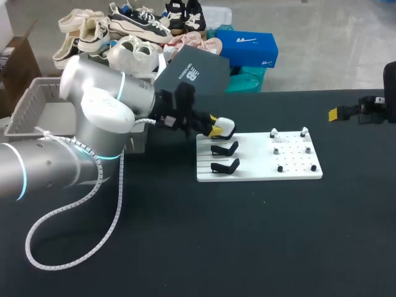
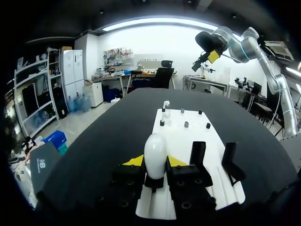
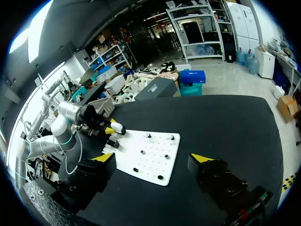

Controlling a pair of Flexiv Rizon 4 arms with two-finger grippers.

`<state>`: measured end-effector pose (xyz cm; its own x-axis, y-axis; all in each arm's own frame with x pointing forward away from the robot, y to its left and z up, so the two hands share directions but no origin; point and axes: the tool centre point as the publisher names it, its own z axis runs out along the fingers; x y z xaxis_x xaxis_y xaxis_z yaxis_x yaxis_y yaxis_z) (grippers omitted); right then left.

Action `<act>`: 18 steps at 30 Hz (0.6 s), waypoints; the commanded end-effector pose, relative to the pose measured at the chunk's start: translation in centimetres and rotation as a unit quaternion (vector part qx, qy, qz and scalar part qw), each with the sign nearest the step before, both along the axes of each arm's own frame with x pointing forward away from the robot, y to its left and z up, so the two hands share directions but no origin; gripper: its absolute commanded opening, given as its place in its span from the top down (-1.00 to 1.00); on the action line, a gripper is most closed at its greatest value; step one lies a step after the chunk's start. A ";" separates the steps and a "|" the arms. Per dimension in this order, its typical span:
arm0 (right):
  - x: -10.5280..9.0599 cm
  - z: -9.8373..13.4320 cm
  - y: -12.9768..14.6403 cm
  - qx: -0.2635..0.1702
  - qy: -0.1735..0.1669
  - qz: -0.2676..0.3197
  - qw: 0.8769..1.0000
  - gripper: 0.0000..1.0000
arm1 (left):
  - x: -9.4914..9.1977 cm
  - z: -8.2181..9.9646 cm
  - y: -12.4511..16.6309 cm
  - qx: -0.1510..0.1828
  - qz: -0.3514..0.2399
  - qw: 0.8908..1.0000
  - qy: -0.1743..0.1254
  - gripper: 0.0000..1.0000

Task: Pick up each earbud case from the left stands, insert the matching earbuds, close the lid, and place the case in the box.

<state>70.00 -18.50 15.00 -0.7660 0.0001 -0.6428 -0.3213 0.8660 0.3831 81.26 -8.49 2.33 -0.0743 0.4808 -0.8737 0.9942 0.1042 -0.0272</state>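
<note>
At the upper left of the head view sits the grey box (image 1: pixel 26 106), the final drop-off, well apart from the work for now. Your left arm (image 1: pixel 93 117) comes in from the left edge and reaches to the middle of the frame, where the left gripper (image 1: pixel 216 129) is clenched on the white earbud case (image 1: pixel 226 127). The left wrist view shows a yellow tip pressed to each side of the case. The case is at the rearmost stand position on the white board (image 1: pixel 253 171), and you cannot tell from here whether it has cleared that stand. Just below it in the frame, two black stands (image 1: pixel 224 148) carry no case. So I judge this to be the pick-up step for the one case that shows. The next move calls for a straight lift off the stand, then bringing the case toward the small pieces on pegs (image 1: pixel 273 132) on the right half of the board. These are probably the earbuds, though they are too small to be sure. At the far right edge, the right gripper (image 3: pixel 151 159) hangs spread wide with nothing between its fingers, so you will need to bring it in to load the buds.
</note>
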 end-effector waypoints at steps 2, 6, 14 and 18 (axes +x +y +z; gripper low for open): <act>0.0 0.0 0.0 0.000 0.000 0.000 1.000 -1.00 | -0.4 1.2 1.1 -0.019 -0.004 1.000 0.000 1.00; 0.0 0.0 0.0 0.000 0.000 0.000 1.000 -1.00 | -1.3 3.3 1.7 -0.043 -0.008 0.999 0.003 1.00; 0.0 0.0 0.0 0.000 0.000 0.000 1.000 -1.00 | -4.4 8.5 3.0 -0.097 -0.030 0.995 0.011 1.00; 0.0 0.0 0.0 0.000 0.000 0.000 1.000 -1.00 | -5.8 10.3 3.5 -0.118 -0.029 0.993 0.005 1.00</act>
